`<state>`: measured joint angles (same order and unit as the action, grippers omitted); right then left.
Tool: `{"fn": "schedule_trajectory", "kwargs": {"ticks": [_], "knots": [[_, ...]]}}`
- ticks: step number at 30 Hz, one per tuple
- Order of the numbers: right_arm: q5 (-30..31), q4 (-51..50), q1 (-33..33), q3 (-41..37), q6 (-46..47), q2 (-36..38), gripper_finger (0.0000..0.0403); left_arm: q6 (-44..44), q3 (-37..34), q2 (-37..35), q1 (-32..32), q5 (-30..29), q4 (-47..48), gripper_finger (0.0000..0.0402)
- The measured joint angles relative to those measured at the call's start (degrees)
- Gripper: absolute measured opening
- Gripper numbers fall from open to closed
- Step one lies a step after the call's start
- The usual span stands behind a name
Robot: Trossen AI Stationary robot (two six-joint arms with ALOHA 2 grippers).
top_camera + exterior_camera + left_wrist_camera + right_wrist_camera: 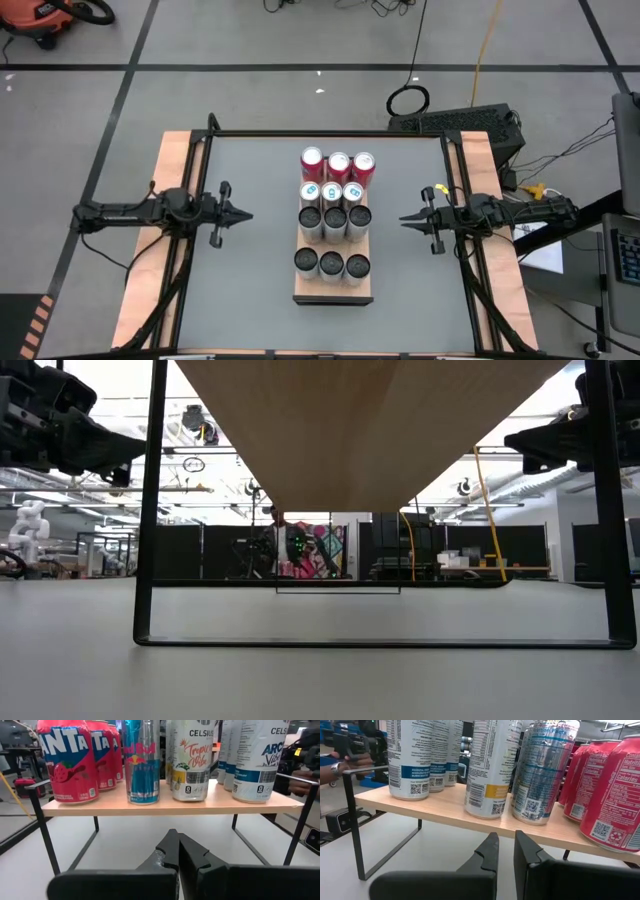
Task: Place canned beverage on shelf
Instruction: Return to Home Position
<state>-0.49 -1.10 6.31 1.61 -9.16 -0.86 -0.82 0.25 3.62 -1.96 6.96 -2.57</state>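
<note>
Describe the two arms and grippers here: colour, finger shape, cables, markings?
The left arm and right arm are black, slender jointed links. The left gripper and right gripper each taper to two black wedge-shaped fingers, with a short crossbar behind. Dark cables trail from both arms. The right crossbar has a yellow-and-white end; no readable markings.

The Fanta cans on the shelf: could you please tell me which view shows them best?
The left wrist view: the Fanta cans stand close, logos readable, on the shelf. The right wrist view shows their back labels, the high view only their tops, the low view just the shelf's underside.
</note>
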Motion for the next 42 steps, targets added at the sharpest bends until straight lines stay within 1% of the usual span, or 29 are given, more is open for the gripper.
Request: {"fn": "schedule_trajectory", "kwargs": {"ticks": [6, 10, 17, 21, 25, 42], "knots": [[0.0, 0.0, 0.0, 0.0, 0.4, 0.0, 0.0, -0.2, 0.0, -3.6, 0.0, -0.2, 0.6, 0.0], [0.1, 0.0, 0.0, 0.0, 0.3, 0.0, 0.0, -0.8, 0.0, -3.6, 0.0, -0.2, 0.7, 0.0], [0.2, 0.0, 0.0, 0.0, 1.0, 0.0, 0.0, 1.9, 0.0, -3.6, 0.2, 1.6, 0.5, 0.0], [0.3, 0.0, 0.0, 0.0, 0.9, 0.0, 0.0, 3.3, 0.0, -3.6, 0.2, 1.6, 0.5, 0.0], [0.3, 0.0, 0.0, 0.0, 1.0, 0.0, 0.0, 2.0, 0.0, -3.6, 0.2, 1.8, 0.4, 0.0], [0.3, 0.0, 0.0, 0.0, 1.0, 0.0, 0.0, 1.9, 0.0, -3.6, 0.2, 1.2, 0.5, 0.0]]}}
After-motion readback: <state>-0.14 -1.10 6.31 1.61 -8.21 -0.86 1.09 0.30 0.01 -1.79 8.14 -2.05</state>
